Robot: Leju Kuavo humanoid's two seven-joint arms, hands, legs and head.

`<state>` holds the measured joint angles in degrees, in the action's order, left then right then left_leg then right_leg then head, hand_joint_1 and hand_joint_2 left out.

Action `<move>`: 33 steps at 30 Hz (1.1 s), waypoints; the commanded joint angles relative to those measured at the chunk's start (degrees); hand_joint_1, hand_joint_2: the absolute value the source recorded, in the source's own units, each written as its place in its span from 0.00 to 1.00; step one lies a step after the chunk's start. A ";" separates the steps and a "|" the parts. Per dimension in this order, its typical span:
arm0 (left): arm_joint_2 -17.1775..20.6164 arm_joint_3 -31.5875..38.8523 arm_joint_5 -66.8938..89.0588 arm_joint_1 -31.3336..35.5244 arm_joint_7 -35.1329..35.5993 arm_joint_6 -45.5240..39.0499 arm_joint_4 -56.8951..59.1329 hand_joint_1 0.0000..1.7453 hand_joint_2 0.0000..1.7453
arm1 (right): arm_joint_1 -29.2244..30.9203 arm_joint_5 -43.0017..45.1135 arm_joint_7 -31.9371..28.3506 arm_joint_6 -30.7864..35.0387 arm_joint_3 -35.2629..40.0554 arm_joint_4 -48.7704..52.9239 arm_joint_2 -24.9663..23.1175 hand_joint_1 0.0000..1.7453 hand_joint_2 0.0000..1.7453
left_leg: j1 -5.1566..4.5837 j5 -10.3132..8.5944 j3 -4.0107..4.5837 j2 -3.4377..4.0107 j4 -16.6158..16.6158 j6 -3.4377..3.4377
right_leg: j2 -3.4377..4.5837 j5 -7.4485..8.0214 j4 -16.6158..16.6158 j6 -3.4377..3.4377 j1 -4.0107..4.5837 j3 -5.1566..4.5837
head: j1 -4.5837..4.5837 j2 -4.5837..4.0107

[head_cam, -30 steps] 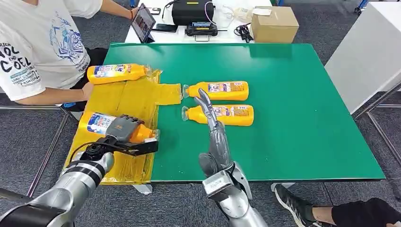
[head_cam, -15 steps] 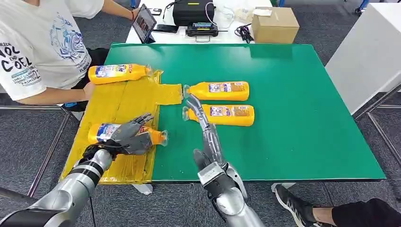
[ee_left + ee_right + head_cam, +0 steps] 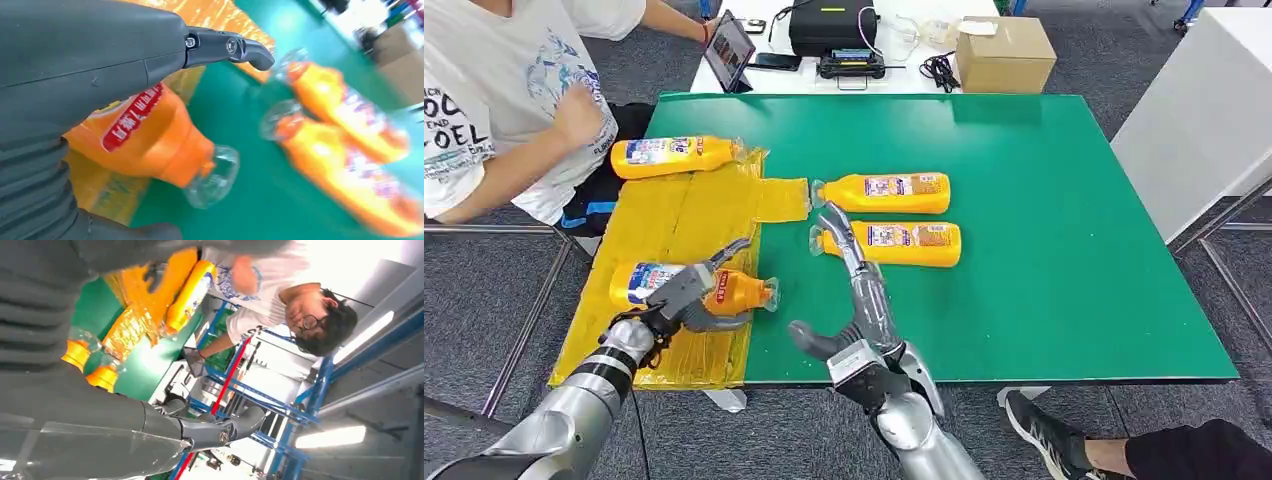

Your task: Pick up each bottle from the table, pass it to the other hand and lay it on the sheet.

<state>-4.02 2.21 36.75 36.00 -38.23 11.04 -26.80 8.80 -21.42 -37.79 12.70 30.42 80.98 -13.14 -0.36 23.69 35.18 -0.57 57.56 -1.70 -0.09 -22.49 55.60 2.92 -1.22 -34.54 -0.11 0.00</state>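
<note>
At lower left of the head view, the left robot hand [image 3: 686,297] is rising and opening over an orange bottle [image 3: 674,284] lying on the yellow sheet [image 3: 679,215]; its clear cap [image 3: 770,293] pokes over the sheet's edge onto the green surface [image 3: 1044,200]. The left wrist view shows a red label [image 3: 131,117] with white writing on that bottle, too blurred to read. The right robot hand [image 3: 854,290], at lower centre, is released, fingers extended toward the near one [image 3: 892,243] of two centre bottles; the far one [image 3: 886,192] lies just beyond. Another bottle [image 3: 674,155] lies at the sheet's upper-left edge. Their blue-and-white labels are illegible. A person's shirt [image 3: 484,95] shows partly cut-off lettering.
</note>
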 commanded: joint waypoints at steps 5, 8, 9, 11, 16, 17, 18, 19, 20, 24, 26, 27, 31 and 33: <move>-1.45 6.60 -10.74 -2.25 -1.77 5.53 -6.71 0.00 1.00 | 2.76 0.32 0.06 0.00 0.55 -6.36 0.83 0.00 1.00 | 0.14 0.15 -0.18 0.12 0.03 0.13 | 0.08 -0.09 -0.04 -0.16 0.15 0.21 | 0.00 0.00; -1.45 6.60 -10.74 -2.25 -1.77 5.53 -6.71 0.00 1.00 | 2.76 0.32 0.06 0.00 0.55 -6.36 0.83 0.00 1.00 | 0.08 0.07 -0.02 0.08 0.02 0.09 | 0.05 -0.03 -0.03 -0.10 0.09 0.03 | 0.02 0.00; -1.45 6.60 -10.74 -2.25 -1.77 5.53 -6.71 0.00 1.00 | 2.76 0.32 0.06 0.00 0.55 -6.36 0.83 0.00 1.00 | 0.12 0.13 -0.11 0.12 0.04 0.12 | 0.09 -0.06 -0.04 -0.15 0.14 0.12 | 0.00 0.00; -1.45 6.60 -10.74 -2.25 -1.77 5.53 -6.71 0.00 1.00 | 2.76 0.32 0.06 0.00 0.55 -6.36 0.83 0.00 1.00 | 0.14 0.14 -0.11 0.12 0.06 0.13 | 0.08 -0.08 -0.03 -0.15 0.15 0.13 | 0.00 0.00; -3.08 9.79 -20.03 -3.92 -1.77 9.32 -11.89 0.00 1.00 | 2.85 -0.66 1.04 -0.50 1.20 -7.02 1.23 0.00 1.00 | 0.10 0.10 -0.06 0.08 0.01 0.09 | 0.05 -0.05 -0.06 -0.11 0.11 0.08 | 0.00 0.00; -5.10 15.10 -28.21 -3.37 -1.19 10.88 -11.94 0.00 1.00 | 3.00 -1.84 2.06 -1.83 2.59 -8.43 1.81 0.00 1.00 | 0.06 0.06 0.00 0.06 -0.01 0.07 | 0.04 -0.03 -0.05 -0.08 0.07 0.01 | 0.02 0.00; -5.70 15.69 -30.89 -3.51 -0.12 10.62 -13.31 0.00 1.00 | 2.85 -2.23 1.59 -1.49 2.72 -9.40 1.62 0.00 1.00 | 0.14 0.14 -0.10 0.09 0.02 0.10 | 0.05 -0.07 -0.08 -0.13 0.15 0.14 | 0.00 0.00; -5.80 12.80 -26.94 -5.13 -1.77 -4.19 -18.94 0.00 1.00 | 2.48 -2.47 1.22 -0.90 2.64 -10.41 1.14 0.00 1.00 | 0.09 0.09 -0.01 0.07 0.01 0.07 | 0.04 -0.04 -0.06 -0.09 0.10 0.04 | 0.02 0.00; -4.77 8.98 -21.00 -6.05 -1.72 -14.65 -21.73 0.00 1.00 | 2.23 -2.45 1.05 -0.86 2.71 -10.45 1.13 0.00 1.00 | 0.09 0.06 0.03 0.04 0.01 0.06 | 0.01 -0.02 -0.06 -0.08 0.10 0.00 | 0.00 0.00; -5.87 9.27 -30.88 -8.48 1.11 -9.74 -26.32 0.00 1.00 | 0.79 -1.60 0.39 -0.54 1.83 -9.01 1.35 0.00 1.00 | 0.12 0.12 -0.04 0.04 0.03 0.10 | 0.00 -0.08 -0.06 -0.12 0.13 0.09 | 0.00 0.00; -7.03 9.19 -35.32 -10.77 1.24 -9.43 -28.36 0.00 1.00 | -0.96 -1.39 -0.79 1.70 0.39 -6.95 1.28 0.00 1.00 | 0.13 0.16 -0.15 0.08 0.00 0.13 | 0.04 -0.11 -0.09 -0.15 0.15 0.17 | 0.00 0.00; -7.88 9.58 -38.64 -12.06 1.58 -9.22 -29.87 0.00 1.00 | -2.22 -1.17 -1.61 3.68 -0.75 -5.26 1.09 0.00 1.00 | 0.08 0.10 -0.06 0.07 -0.04 0.08 | 0.01 -0.07 -0.10 -0.10 0.09 0.05 | 0.00 0.00; -9.44 8.46 -47.65 -18.24 3.00 -9.71 -38.43 0.00 1.00 | -6.44 1.21 -2.08 6.16 -4.91 1.32 0.91 0.00 1.00 | 0.10 0.20 -0.10 0.02 0.03 0.08 | -0.02 -0.16 -0.06 -0.11 0.11 0.11 | 0.00 0.00; -9.37 7.10 -50.14 -20.89 3.84 -9.19 -41.57 0.00 1.00 | -7.73 1.45 -2.11 6.81 -6.37 2.75 0.82 0.00 1.00 | 0.09 0.25 -0.12 0.11 0.03 0.10 | 0.04 -0.17 -0.08 -0.11 0.11 0.12 | 0.00 0.00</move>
<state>-10.58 11.08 -4.42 23.74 -36.81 1.11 -54.67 5.72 -21.59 -39.45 17.12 30.49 77.29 -13.25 -0.38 23.74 35.36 -0.49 57.56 -1.68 -0.07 -22.50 55.57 2.92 -1.23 -34.76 -0.11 0.00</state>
